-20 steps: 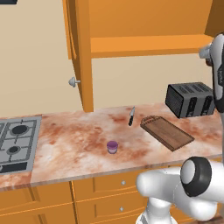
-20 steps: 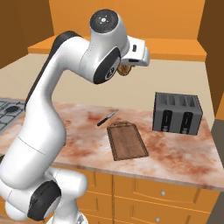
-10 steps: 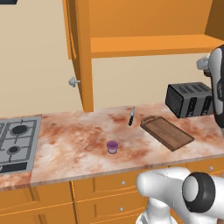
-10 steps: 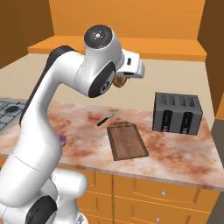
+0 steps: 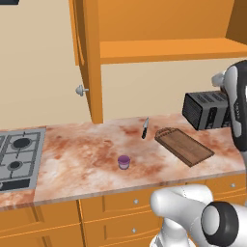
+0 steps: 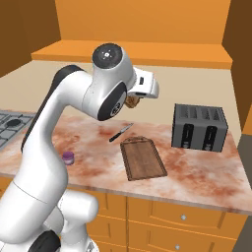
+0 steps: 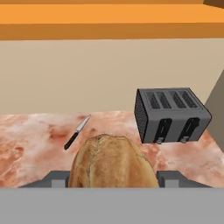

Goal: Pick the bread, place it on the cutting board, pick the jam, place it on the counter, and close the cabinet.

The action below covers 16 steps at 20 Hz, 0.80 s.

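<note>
Mostly hidden behind the arm, the bread sits in the hand

I logged: tan-brown crusted bread; purple jam; dark-brown cutting board; reddish-cream marbled worktop; black toaster.

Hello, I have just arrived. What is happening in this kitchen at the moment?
The robot arm holds the bread in its gripper, raised above the counter. The cutting board lies bare beside a knife and the toaster. The jam already stands on the counter, and the cabinet door is open.
</note>
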### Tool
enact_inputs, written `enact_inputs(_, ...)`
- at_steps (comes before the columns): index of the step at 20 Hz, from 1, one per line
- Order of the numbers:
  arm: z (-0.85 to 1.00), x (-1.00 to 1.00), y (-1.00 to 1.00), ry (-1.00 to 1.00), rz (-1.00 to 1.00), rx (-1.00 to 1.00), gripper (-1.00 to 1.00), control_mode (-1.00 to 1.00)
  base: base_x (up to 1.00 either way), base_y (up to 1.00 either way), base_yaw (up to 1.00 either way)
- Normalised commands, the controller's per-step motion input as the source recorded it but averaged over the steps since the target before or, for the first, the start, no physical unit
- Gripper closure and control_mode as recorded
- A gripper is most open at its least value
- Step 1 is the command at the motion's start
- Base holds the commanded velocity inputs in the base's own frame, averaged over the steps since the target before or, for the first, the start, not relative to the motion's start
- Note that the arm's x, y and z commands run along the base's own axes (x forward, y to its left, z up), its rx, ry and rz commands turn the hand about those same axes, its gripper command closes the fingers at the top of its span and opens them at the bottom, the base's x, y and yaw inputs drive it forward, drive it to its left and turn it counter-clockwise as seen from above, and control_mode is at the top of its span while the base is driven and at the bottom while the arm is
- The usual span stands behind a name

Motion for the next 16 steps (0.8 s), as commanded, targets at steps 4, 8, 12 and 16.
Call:
enact_inputs(4,-0.3,0.0,0.0,0.0,0.0,0.0,1.0,-1.0,0.0,0.0,0.0)
enact_inputs(8,-0.34,0.0,0.0,0.0,0.0,0.0,1.0,-1.0,0.0,0.0,0.0)
enact_inputs(12,-0.32,0.0,0.0,0.0,0.0,0.0,1.0,-1.0,0.0,0.0,0.0)
enact_inputs(16,-0.31,0.0,0.0,0.0,0.0,0.0,1.0,-1.0,0.0,0.0,0.0)
